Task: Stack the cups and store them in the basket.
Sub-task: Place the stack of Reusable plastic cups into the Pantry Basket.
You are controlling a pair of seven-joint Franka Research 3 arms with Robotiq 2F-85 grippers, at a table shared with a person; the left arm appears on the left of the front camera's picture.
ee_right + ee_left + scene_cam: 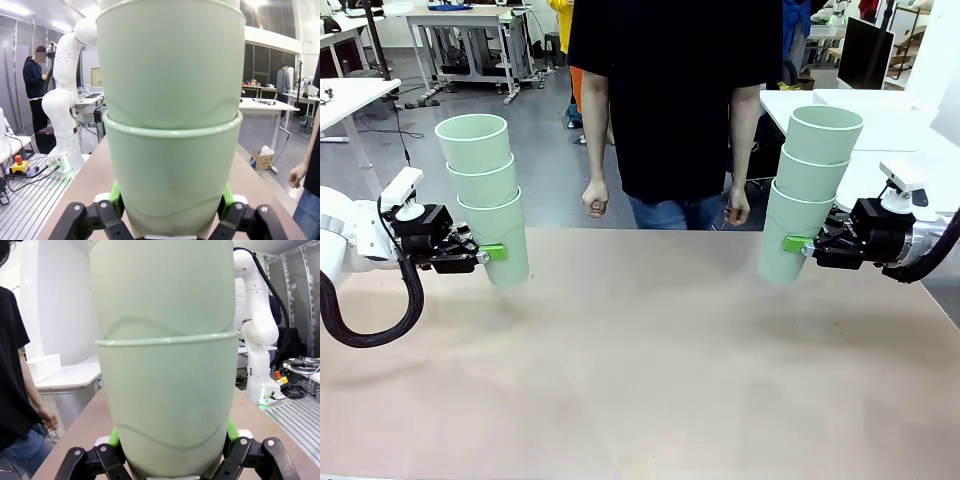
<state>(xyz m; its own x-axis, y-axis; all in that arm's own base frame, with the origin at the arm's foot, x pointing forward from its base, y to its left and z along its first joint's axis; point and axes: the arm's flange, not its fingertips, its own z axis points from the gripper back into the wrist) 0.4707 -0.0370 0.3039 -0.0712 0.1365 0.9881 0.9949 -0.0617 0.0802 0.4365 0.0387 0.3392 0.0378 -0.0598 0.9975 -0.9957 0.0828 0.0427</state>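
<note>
Left cup stack, right cup stack: mint, 3 ea, tilted.

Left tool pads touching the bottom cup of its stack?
Touching. Left wrist view: the left tool's green pads press both sides of the bottom cup.

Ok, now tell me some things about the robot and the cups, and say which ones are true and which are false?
1. The left gripper holds a stack of three cups. True.
2. The right gripper is open and empty. False: it is shut on its own three-cup stack.
3. Each gripper grips the bottom cup of its stack. True.
4. The person is holding a cup. False: both hands hang down and touch no cup.
</note>
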